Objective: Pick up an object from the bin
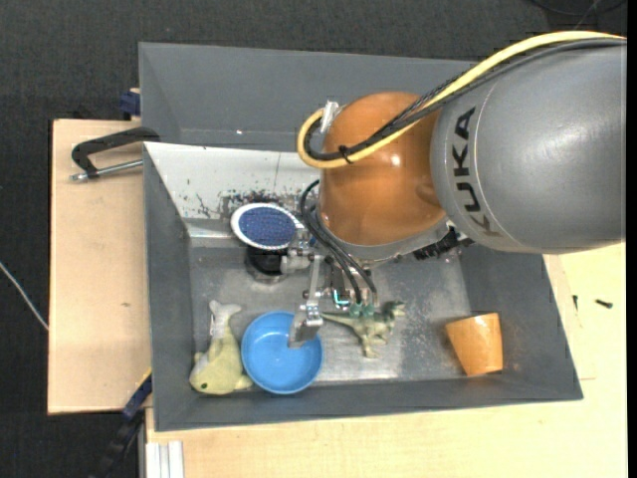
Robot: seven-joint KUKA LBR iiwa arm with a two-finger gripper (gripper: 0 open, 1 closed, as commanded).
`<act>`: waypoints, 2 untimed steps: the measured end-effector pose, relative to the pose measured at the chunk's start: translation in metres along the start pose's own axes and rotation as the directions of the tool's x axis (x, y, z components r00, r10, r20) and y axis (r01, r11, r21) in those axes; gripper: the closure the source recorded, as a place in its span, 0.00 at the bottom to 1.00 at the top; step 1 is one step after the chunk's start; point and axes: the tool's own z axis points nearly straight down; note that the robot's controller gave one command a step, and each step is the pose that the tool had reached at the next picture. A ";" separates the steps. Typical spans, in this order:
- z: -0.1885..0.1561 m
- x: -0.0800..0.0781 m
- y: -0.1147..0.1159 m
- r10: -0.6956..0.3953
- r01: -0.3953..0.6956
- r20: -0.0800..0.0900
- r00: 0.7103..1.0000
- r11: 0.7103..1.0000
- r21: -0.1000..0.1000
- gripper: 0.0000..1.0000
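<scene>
Claw point(320, 319) apart over blue bowl point(267, 368) rim, beside green dinosaur point(373, 325); arm point(542, 147) lettered KUKA.

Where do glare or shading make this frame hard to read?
Camera view: strong glare whitens the left back wall of the bin. The arm's grey casing carries a broad soft highlight. The orange wrist cover blocks the bin's middle. The gripper, at the rim of the blue bowl, and the orange cup are evenly lit.

Orange cup point(476, 343) at right; yellow plush toy point(221, 364) lower left; blue-topped round object point(265, 225) behind
</scene>
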 end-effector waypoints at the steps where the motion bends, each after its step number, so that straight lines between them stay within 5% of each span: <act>1: 0.119 -0.004 -0.001 -0.239 0.239 0.013 0.971 0.971 0.000 0.00; 2: 0.102 0.004 0.008 -0.639 0.639 0.013 0.769 0.769 0.005 0.00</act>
